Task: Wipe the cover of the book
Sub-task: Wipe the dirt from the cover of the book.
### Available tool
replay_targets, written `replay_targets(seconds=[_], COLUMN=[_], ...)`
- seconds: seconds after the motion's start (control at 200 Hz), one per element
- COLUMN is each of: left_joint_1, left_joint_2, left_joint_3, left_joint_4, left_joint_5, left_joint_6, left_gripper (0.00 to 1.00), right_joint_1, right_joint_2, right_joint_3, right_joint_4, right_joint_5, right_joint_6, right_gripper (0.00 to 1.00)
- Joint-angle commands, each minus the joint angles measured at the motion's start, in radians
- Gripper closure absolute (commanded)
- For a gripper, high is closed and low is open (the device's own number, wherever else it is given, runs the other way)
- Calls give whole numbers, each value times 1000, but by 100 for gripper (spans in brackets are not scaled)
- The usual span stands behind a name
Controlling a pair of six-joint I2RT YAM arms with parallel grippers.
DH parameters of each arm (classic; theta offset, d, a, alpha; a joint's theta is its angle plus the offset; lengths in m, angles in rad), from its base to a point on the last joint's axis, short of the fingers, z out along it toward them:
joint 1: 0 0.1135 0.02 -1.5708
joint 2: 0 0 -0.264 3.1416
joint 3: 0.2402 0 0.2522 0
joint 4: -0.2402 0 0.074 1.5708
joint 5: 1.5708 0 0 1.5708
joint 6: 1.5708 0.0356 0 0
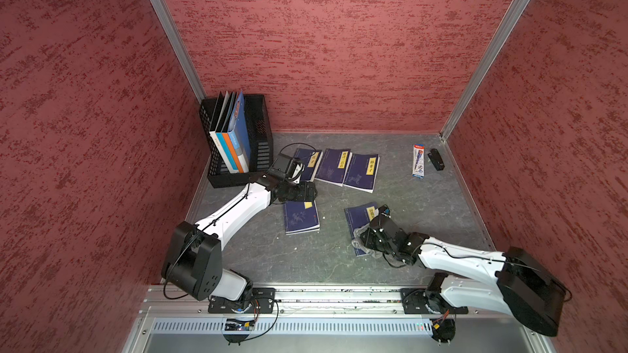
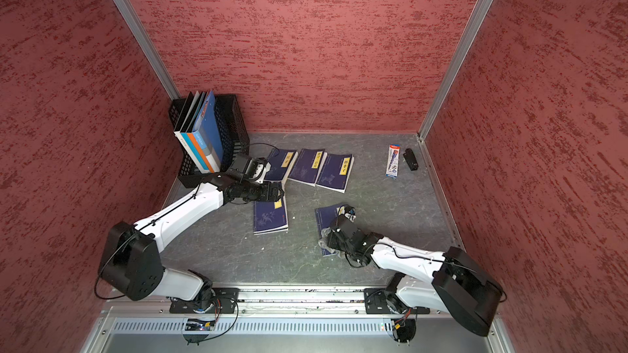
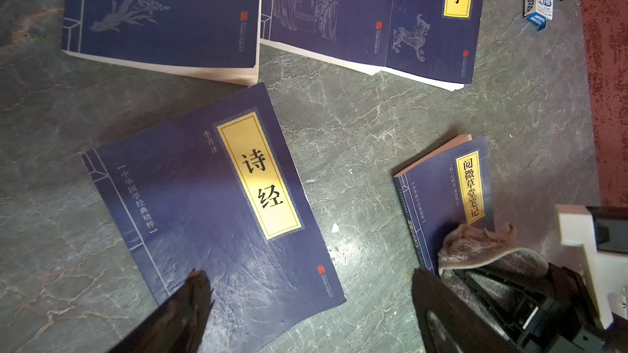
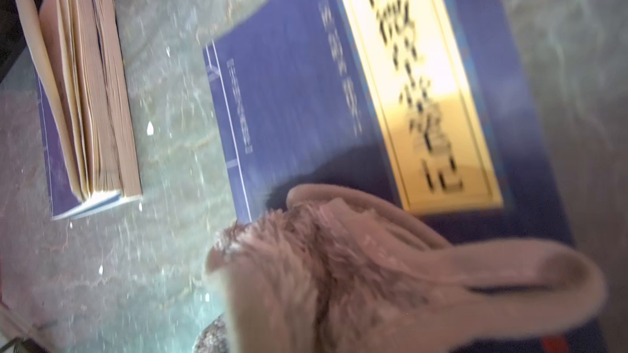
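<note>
Dark blue paperback book (image 1: 355,220) with a yellow title label: lies flat, cover up, on the grey marble-patterned tabletop (image 1: 418,229), toward the near right of the workspace; seen in both top views. Its near part is hidden under the right gripper (image 1: 366,236) and what that gripper carries.

Pinkish-brown fluffy cloth (image 4: 339,276): bunched, resting on the book's cover just beside the end of the label. The right wrist view is blurred.

Right gripper: pressed together, pinching the cloth; its fingertips are hidden by the fabric.

Left gripper (image 3: 307,272): spread wide, holding nothing, poised over the far end of a second dark blue paperback (image 1: 301,220), which lies to the left of the first, well apart from it. It does not touch that cover.

Three further dark blue paperbacks (image 1: 341,168): flat, side by side in a row near the back wall.

Black mesh file holder (image 1: 260,130): back left corner, with upright blue, orange and white folders (image 1: 231,144) inside.

White pencil box (image 1: 418,161) and small black oblong object (image 1: 436,160): back right corner, just beside each other, not touching.
</note>
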Motion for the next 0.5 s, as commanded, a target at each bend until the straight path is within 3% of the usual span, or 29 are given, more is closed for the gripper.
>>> replay_targets(seconds=[0.0, 0.301, 0.491], left_joint_1=[-2, -3, -6], left_joint_2=[11, 14, -1], left_joint_3=[27, 25, 32], left_joint_4=[5, 2, -13], left_joint_5=[-12, -11, -10], left_joint_6=[7, 1, 4], left_gripper=[7, 7, 7], right_joint_1=[24, 23, -93], right_joint_2=[-22, 7, 111], right_joint_3=[-60, -48, -27], right_joint_4=[-277, -239, -113], right_joint_5=[-10, 70, 81], right_joint_6=[86, 90, 0], right_gripper=[74, 72, 71])
